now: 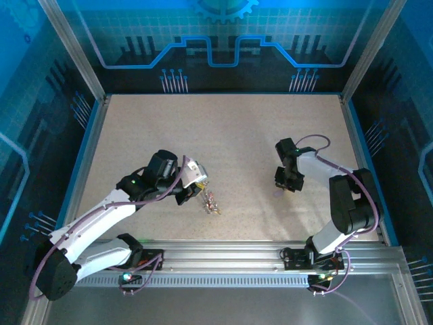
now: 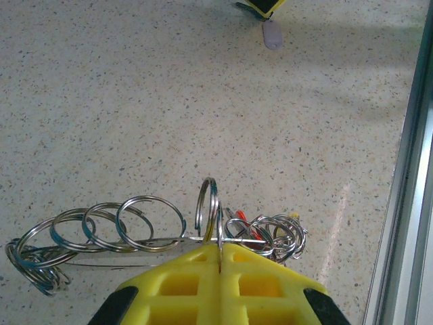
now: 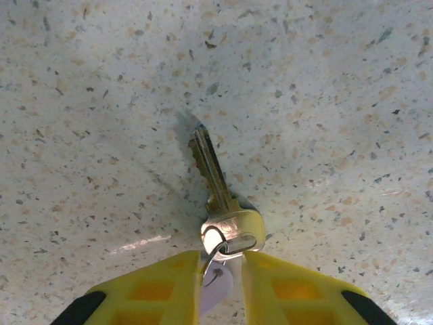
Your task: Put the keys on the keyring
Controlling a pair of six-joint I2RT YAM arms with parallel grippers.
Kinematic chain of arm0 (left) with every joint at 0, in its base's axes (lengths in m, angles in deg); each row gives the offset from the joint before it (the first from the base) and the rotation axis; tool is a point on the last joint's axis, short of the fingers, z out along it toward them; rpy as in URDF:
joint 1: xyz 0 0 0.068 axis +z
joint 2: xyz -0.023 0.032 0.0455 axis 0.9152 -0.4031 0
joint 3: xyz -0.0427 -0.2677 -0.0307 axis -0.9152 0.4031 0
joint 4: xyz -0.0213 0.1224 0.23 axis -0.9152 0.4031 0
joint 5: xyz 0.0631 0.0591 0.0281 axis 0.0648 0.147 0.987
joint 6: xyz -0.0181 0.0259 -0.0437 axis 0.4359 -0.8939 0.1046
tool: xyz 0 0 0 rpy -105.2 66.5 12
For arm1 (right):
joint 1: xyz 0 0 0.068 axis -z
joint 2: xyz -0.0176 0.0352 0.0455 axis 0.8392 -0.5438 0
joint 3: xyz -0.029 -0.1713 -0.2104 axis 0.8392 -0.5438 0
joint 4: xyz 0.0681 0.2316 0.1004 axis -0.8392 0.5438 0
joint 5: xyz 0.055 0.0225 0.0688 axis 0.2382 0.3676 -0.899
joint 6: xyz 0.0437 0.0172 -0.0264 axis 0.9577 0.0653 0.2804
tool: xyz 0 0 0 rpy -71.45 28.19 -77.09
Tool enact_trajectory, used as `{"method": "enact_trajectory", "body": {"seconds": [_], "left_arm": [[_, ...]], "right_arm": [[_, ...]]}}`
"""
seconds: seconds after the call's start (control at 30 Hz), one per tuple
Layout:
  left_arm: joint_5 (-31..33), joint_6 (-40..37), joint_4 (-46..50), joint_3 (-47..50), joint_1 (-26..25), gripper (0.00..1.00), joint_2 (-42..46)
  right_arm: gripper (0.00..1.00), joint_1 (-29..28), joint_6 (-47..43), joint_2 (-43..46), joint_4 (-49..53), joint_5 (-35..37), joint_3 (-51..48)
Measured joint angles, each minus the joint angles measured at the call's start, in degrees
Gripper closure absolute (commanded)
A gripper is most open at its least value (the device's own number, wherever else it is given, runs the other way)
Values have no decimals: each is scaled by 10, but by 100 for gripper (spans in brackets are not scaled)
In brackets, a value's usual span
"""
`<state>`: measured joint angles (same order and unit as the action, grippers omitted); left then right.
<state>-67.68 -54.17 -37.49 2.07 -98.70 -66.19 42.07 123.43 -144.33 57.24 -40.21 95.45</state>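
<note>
Left gripper: clenched on the keyring, toward the worktop's near edge.
Right gripper: jaws slightly parted around the lilac-tagged key, nearer the right edge; I cannot tell if it truly pinches.
Risk: a loose hold could let the key swivel or drop, and the dangling rings could foul threading.

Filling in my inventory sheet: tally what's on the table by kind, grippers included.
Grippers: 2, left gripper and right gripper
Ring bunch: 1
Brass key: 1
Lilac piece on its ring: 1
Total: 5
</note>
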Motion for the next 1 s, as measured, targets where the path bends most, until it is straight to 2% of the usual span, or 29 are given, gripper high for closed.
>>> {"method": "enact_trajectory", "body": {"seconds": [0.27, 1.0], "left_arm": [[0, 0, 0, 0, 0, 100, 0], [0, 0, 0, 0, 0, 100, 0]], "right_arm": [[81, -11, 0, 0, 0, 5, 0], [86, -12, 0, 7, 6, 33, -7]]}}
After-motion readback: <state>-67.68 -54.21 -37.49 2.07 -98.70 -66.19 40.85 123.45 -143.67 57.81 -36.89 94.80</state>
